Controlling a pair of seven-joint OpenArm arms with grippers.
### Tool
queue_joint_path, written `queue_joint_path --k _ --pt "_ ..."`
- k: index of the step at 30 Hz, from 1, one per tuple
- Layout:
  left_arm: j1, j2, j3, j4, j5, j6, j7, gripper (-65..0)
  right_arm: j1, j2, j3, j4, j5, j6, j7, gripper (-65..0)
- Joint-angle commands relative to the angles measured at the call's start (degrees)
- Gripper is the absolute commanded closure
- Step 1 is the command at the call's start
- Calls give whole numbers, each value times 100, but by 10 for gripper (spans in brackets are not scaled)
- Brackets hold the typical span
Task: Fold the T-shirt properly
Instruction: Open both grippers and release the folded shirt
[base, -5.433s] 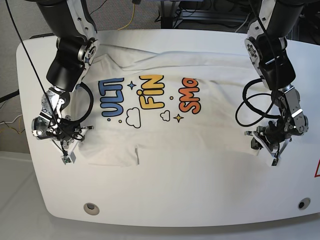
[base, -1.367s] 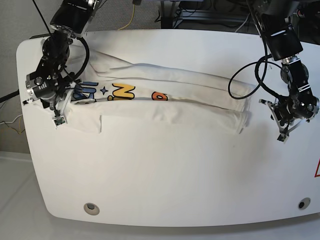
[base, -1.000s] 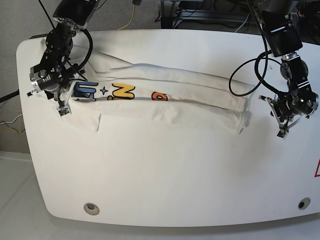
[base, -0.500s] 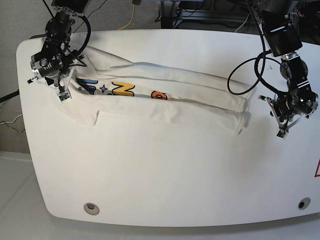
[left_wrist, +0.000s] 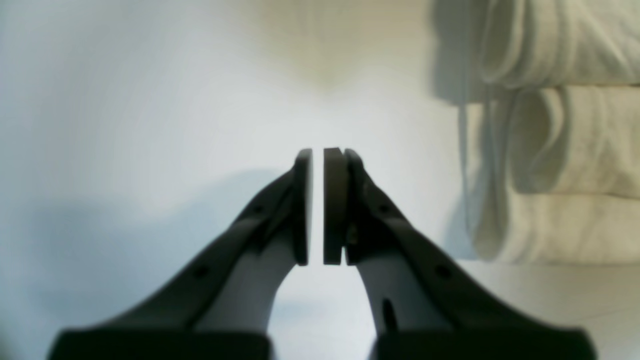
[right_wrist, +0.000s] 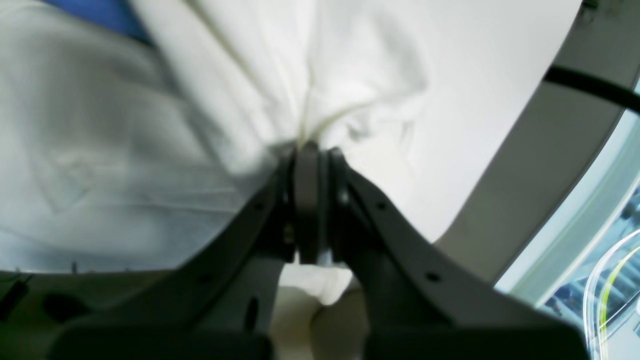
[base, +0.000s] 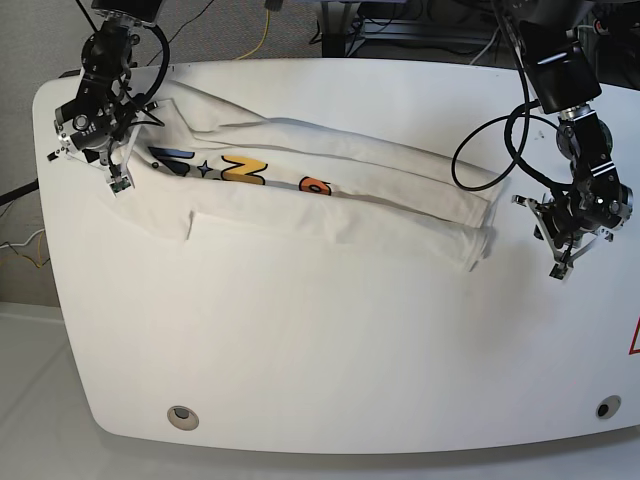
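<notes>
The T-shirt (base: 330, 195) is soft white cotton, doubled into a long creased band across the far half of the smooth white table (base: 330, 360); fragments of blue, yellow and orange print show along the fold; its rolled, ribbed hem layers stack at one end. The right gripper (right_wrist: 310, 150) pinches a puckered bunch of cloth near the table's rounded corner; the left gripper (left_wrist: 317, 155) stands just beside the hem end, fingers pressed nearly together on nothing; the near half of the table is bare.
</notes>
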Motion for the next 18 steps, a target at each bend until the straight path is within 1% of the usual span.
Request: queue_joint_path --k 1,4,10,13,15,17,18 --pt "-53 -72 -14 79 -8 7 -53 -22 18 60 12 -160 -31 30 300 0" --pt "-35 -72 -14 79 -8 7 -53 -22 -9 52 12 -274 -31 30 467 0" --pt "-27 -81 -22 79 -8 7 -61 -22 -53 34 12 -380 -31 30 484 0" --pt "-27 -81 -31 88 -8 7 -61 -22 -44 -28 12 -371 -31 30 484 -8" --pt "-27 -81 -31 88 -8 7 -61 -22 -35 -45 12 -353 -31 30 467 -35" --pt "-27 -81 -31 88 -8 7 -61 -22 -35 -45 12 -336 -31 30 458 -96" --pt "-27 -81 -31 97 -8 7 -61 -23 -35 -45 12 -336 -31 30 458 -140"
